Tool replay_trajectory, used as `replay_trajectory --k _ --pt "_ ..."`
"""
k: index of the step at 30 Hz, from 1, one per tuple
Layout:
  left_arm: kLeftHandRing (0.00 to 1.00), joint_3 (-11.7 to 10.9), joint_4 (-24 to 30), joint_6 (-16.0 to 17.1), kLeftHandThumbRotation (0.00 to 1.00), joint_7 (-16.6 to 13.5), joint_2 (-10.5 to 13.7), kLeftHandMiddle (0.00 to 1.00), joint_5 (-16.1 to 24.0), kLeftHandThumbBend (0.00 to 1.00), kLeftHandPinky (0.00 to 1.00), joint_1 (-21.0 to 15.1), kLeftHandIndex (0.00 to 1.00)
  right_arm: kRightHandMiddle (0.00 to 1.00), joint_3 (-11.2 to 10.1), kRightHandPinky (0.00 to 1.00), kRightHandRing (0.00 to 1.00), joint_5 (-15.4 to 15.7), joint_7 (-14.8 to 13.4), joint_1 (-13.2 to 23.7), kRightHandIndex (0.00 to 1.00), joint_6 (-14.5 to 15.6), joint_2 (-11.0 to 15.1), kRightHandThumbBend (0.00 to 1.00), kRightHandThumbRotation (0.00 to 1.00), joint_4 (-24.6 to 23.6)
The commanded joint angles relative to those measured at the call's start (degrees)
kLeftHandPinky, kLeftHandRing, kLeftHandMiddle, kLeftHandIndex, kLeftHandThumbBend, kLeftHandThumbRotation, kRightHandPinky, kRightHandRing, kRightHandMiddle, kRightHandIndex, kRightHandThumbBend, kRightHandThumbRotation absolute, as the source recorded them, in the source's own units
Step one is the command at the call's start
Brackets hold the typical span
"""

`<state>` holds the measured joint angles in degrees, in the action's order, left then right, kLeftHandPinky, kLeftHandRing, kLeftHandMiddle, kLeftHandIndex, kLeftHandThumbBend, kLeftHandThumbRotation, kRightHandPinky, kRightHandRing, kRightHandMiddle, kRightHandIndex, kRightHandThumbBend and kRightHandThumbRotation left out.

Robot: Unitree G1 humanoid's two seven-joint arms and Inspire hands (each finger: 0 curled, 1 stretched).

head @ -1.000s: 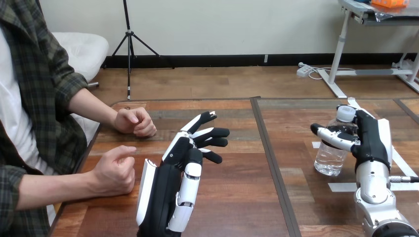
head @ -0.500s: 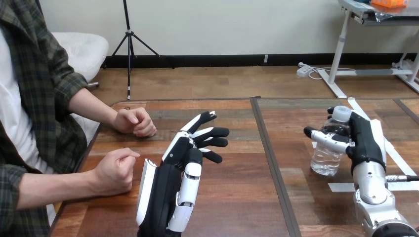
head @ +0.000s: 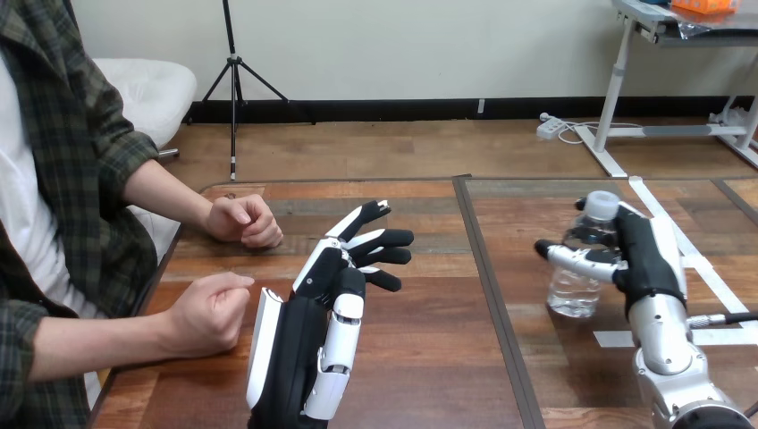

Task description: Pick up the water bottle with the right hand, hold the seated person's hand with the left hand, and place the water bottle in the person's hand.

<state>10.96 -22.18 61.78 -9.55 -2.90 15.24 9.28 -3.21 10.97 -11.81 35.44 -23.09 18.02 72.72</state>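
At right, the right hand [head: 647, 261] is open round the water bottle [head: 575, 291].

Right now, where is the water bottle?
In the head view the water bottle is at the right side of the tables, with the fingers of the right hand open round it.

Wooden tables side by side. One bottle [head: 572, 290], at three o'clock. Two robot hands: left hand [head: 304, 340] at six o'clock, right hand [head: 645, 259] at four o'clock. Two hands of one seated person at nine o'clock: upper fist [head: 240, 221], lower fist [head: 207, 313]. Two white tape strips [head: 613, 339] at four o'clock.
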Motion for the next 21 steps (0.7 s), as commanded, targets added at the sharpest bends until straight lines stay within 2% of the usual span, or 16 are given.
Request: replay_trajectory --k 1,7,11,21 --pt "0.67 0.52 1.71 0.65 1.0 -0.34 -2.16 0.72 -0.31 0.08 0.55 -1.39 0.82 0.78 1.03 0.72 0.76 0.6 0.57 1.22 0.78 -1.25 -0.5 0.74 0.0 -0.14" --pt "0.67 0.46 1.53 0.93 1.0 -0.48 -2.2 0.71 -0.29 0.08 0.55 -1.43 0.82 0.8 1.78 0.75 0.78 1.15 1.24 0.8 0.79 -1.91 -0.75 0.74 0.0 -0.18" --pt "0.67 0.41 1.61 0.88 1.0 -0.56 -2.18 0.72 -0.11 0.08 0.55 -1.32 0.82 0.81 1.22 0.78 0.8 0.24 2.38 0.67 0.8 -1.48 -1.35 0.74 0.0 -0.12" --pt "0.67 0.34 1.77 0.88 1.0 -0.88 -2.12 0.72 0.17 0.08 0.55 -1.11 0.82 0.82 1.24 0.8 0.82 0.32 2.53 0.32 0.8 -2.52 -1.94 0.73 0.0 -0.08"
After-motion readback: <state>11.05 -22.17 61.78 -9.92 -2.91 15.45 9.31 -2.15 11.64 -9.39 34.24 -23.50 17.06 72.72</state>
